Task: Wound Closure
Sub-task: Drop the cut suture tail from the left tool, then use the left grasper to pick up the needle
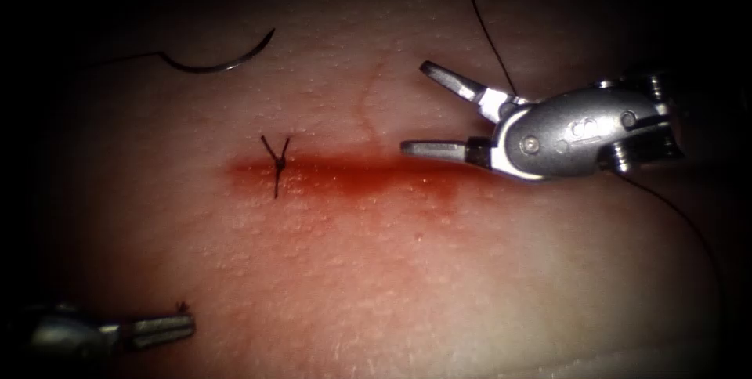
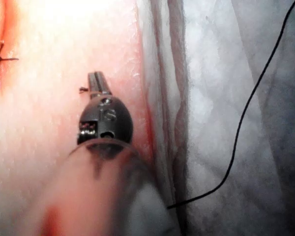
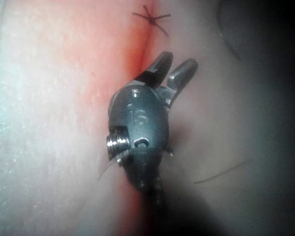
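Note:
The curved needle lies free on the tissue at the far left, out of the tissue, its thread trailing off to the left. A tied stitch with short cut ends sits at the left end of the red cut; it is also seen in the right wrist view. My right tool hovers over the right part of the cut, jaws wide open and holding nothing. At the near left my left tool is shut, with a tiny scrap of thread sticking out at its jaws.
A black thread rises behind the right tool, and another strand curves down on its right. In the left wrist view a thread runs over white gauze beside the tissue's edge. Red fluid stains the tissue around the cut.

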Controlling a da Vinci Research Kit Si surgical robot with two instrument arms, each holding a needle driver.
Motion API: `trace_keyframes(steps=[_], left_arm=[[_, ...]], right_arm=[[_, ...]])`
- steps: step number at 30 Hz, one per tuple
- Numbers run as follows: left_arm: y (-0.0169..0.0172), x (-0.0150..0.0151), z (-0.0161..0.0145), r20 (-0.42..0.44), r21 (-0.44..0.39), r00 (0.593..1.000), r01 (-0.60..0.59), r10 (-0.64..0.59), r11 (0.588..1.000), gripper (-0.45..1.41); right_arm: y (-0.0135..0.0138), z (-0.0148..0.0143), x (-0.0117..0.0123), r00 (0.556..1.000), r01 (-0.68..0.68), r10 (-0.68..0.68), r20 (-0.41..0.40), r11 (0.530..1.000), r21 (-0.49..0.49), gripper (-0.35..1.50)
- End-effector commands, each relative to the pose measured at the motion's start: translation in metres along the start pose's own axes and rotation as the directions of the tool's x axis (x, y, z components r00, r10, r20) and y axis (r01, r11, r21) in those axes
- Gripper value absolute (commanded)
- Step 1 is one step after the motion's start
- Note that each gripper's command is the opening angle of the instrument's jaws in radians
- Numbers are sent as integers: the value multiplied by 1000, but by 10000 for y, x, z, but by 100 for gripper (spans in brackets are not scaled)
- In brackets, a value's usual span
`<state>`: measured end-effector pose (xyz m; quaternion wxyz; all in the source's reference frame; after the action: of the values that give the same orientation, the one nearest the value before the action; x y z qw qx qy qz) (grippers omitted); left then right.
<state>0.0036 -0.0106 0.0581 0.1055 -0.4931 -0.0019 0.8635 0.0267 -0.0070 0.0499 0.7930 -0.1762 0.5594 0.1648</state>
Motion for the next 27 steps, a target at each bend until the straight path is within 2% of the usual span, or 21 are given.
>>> trace_keyframes(steps=[1,2,3,4,6,8,11,12,13,18,19,20,21,23,24,25,27], left_arm=[[3,-5,9,0,-1,1000,7,-7,1000,-45],[4,-7,10,2,-2,1000,16,-16,1000,-45],[5,-12,13,5,3,999,47,-47,999,-10],[5,-15,14,13,13,998,68,-68,998,-5],[5,-20,16,28,35,994,104,-104,994,21],[5,-28,16,56,37,987,148,-150,988,39],[4,-32,12,74,46,980,180,-183,983,51],[4,-33,9,75,47,980,181,-184,982,51],[4,-34,6,79,47,978,192,-196,980,51],[1,-41,-9,85,52,972,214,-218,975,51],[0,-42,-11,87,52,972,215,-219,975,51],[-1,-43,-13,89,55,971,215,-220,975,51],[-3,-43,-15,90,56,971,217,-221,975,51],[-7,-41,-19,93,55,970,222,-226,974,51],[-10,-37,-23,95,52,968,228,-232,972,51],[-13,-34,-25,95,53,967,232,-237,971,52],[-17,-26,-29,83,49,967,237,-241,970,52]], right_arm=[[-3,4,-5,1000,-1,1,3,1000,29,-35],[-3,4,-5,1000,0,0,20,999,46,-35],[-6,4,-5,999,-22,19,45,998,66,-35],[-9,4,-5,996,-74,70,53,995,74,-35],[-12,3,-4,988,-143,139,61,987,70,-35],[-16,0,-1,960,-276,272,71,959,60,-35],[-18,-1,2,935,-351,346,78,935,52,-30],[-19,-2,4,931,-362,358,79,931,50,5],[-21,-2,5,919,-390,385,81,920,47,19],[-23,-3,6,905,-422,418,83,905,45,21],[-22,-3,6,902,-428,423,85,903,41,41],[-22,-3,7,894,-444,439,86,895,39,52],[-22,-3,7,878,-476,472,83,879,32,78],[-20,-1,8,840,-539,537,73,842,7,98],[-16,0,10,836,-546,546,62,838,-9,99],[-15,-1,10,854,-519,519,42,855,-9,76],[-13,-4,10,898,-439,439,4,898,-9,46]])
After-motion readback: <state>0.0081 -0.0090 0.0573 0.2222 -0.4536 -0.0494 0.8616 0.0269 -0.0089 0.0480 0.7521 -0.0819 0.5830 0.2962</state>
